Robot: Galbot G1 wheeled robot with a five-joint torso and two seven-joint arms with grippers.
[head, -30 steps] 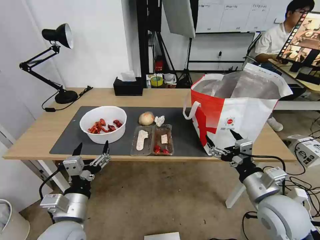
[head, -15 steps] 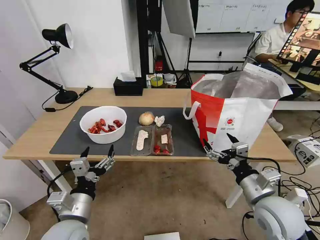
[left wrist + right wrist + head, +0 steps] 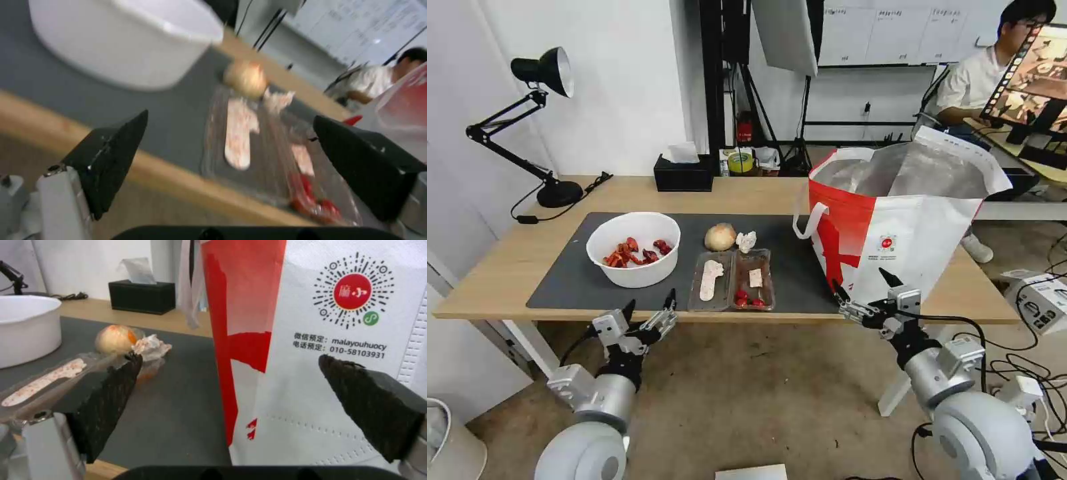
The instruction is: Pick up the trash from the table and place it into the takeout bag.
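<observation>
On the table point(image 3: 500, 270), a dark grey mat point(image 3: 567, 277) carries the trash: a white bowl point(image 3: 634, 248) with red scraps, a clear hinged tray point(image 3: 732, 280), a tan wrapped ball point(image 3: 720, 237) and a crumpled tissue point(image 3: 746, 241). The takeout bag point(image 3: 900, 220) stands open at the right end. My left gripper point(image 3: 651, 301) is open and empty, below the front edge between bowl and tray. It faces the tray point(image 3: 267, 150) in the left wrist view. My right gripper point(image 3: 860, 280) is open and empty just in front of the bag's lower left corner point(image 3: 347, 340).
A black desk lamp point(image 3: 540, 120) stands at the table's back left, with a black tissue box point(image 3: 682, 173) at the back middle. A person sits at a desk behind the bag. Cables and a small white box point(image 3: 1044, 300) lie on the floor to the right.
My left gripper has moved right and lower along the table's front edge, toward the tray. The right gripper has shifted slightly down and left. The things on the table have not moved.
</observation>
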